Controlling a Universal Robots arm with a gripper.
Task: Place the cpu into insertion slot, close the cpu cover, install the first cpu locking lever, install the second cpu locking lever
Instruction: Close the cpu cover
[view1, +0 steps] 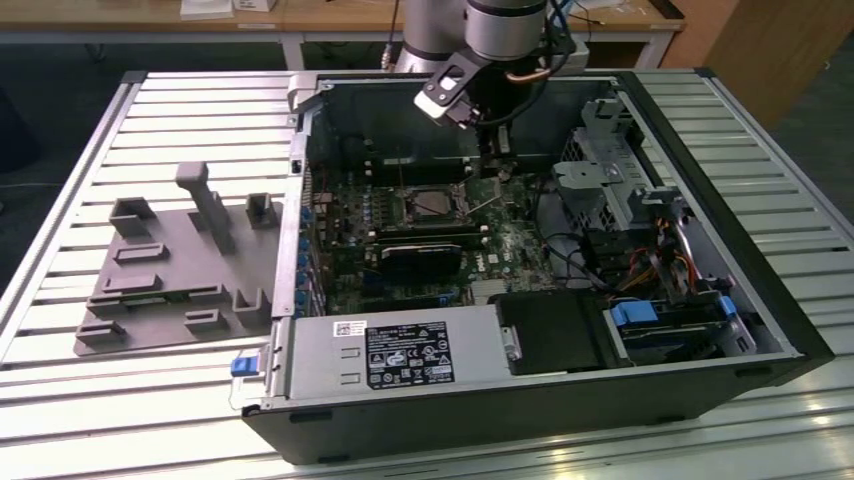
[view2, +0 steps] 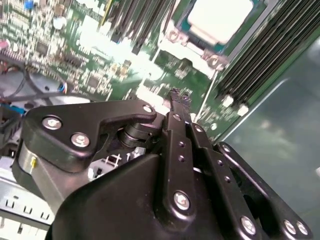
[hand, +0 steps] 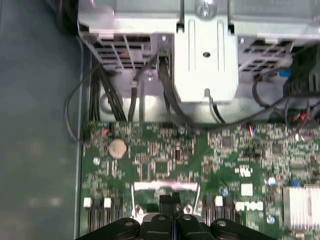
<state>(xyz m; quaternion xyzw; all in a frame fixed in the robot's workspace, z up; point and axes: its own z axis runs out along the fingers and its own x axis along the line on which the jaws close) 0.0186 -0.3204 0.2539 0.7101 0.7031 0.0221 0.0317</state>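
Observation:
The cpu (view2: 220, 17), with its pale silver top, lies in the insertion slot (view1: 430, 203) on the green board. The silver frame of the cpu cover (view2: 187, 46) sits flat around it. A thin wire locking lever (view2: 209, 92) slants up from the socket's corner, beside the memory slots. My gripper (view2: 175, 95) is shut, its black fingertips pressed together just above the board a short way from the socket and apart from that lever. In the first wrist view my gripper (hand: 171, 199) hovers by a silver bar on the board. In the exterior view my gripper (view1: 497, 178) hangs to the socket's right.
The open computer case lies on a slatted table. Inside are a power supply (view1: 387, 355) at the front, a drive cage (view1: 627, 180) on the exterior view's right and a black card (view1: 420, 255) below the socket. Cables (hand: 120, 100) run along the board's edge. A grey fixture (view1: 174, 270) stands outside.

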